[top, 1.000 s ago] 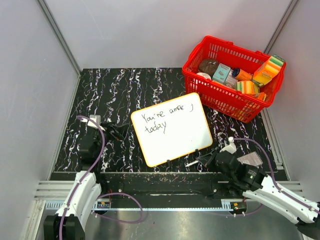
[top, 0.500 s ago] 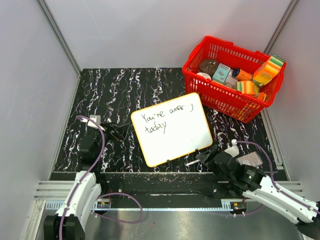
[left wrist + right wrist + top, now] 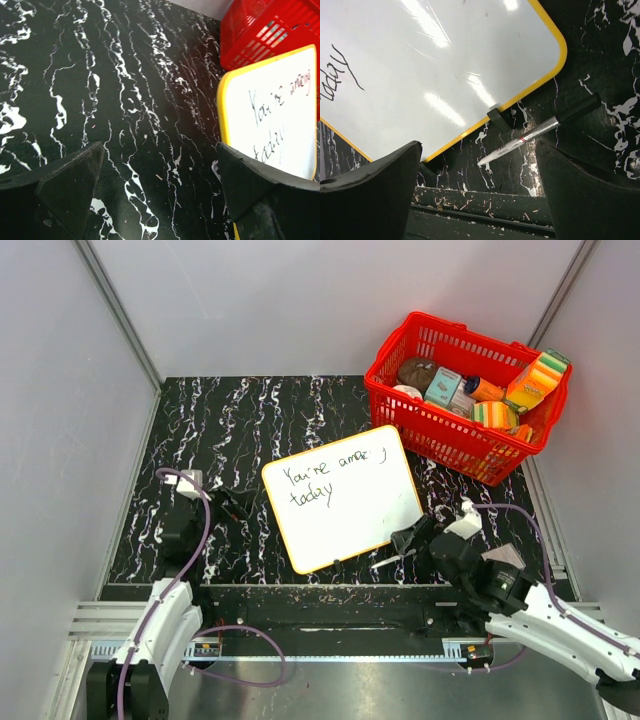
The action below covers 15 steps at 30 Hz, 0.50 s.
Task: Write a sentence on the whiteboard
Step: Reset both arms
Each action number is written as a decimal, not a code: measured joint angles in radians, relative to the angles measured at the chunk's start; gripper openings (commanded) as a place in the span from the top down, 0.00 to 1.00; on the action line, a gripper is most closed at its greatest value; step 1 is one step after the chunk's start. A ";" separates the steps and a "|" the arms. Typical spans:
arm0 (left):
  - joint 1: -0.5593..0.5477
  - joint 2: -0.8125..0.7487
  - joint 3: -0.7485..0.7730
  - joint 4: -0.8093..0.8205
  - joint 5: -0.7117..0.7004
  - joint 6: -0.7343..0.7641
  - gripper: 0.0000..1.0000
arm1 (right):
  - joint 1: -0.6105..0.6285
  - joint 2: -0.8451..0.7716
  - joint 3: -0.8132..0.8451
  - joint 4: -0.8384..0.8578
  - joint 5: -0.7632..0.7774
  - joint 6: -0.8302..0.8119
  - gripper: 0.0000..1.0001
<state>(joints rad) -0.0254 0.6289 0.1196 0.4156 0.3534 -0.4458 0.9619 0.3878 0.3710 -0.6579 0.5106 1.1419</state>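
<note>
Near the middle of the black marbled table (image 3: 230, 430) lies the whiteboard (image 3: 343, 498), flat, white, yellow-rimmed, with dark handwriting ending in "today". The left gripper (image 3: 159, 155) and right gripper (image 3: 477, 150) both gape, empty.

Left arm (image 3: 165, 625) and right arm (image 3: 560, 628), either side of the board (image 3: 343, 498): white links, black wrists, looped purple cables (image 3: 207, 530); black wedge-shaped fingers (image 3: 65, 185).
</note>
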 measured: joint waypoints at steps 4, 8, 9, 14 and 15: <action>0.000 -0.004 0.002 -0.049 -0.052 0.000 0.01 | 0.000 0.032 0.046 0.016 0.035 -0.113 0.00; 0.000 -0.046 0.002 -0.103 -0.116 0.000 0.01 | 0.000 0.044 0.104 0.033 0.125 -0.220 0.00; 0.000 -0.058 0.002 -0.114 -0.131 0.000 0.01 | 0.000 0.043 0.119 0.045 0.156 -0.249 0.00; 0.000 -0.113 0.002 -0.146 -0.186 0.000 0.01 | 0.000 0.014 0.148 0.152 0.357 -0.438 0.00; 0.000 -0.122 0.002 -0.148 -0.196 0.000 0.01 | 0.000 0.002 0.142 0.206 0.396 -0.515 0.00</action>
<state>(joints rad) -0.0254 0.5072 0.1219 0.2676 0.1574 -0.4454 0.9615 0.3893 0.5125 -0.4522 0.9066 0.6273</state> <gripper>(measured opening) 0.987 0.994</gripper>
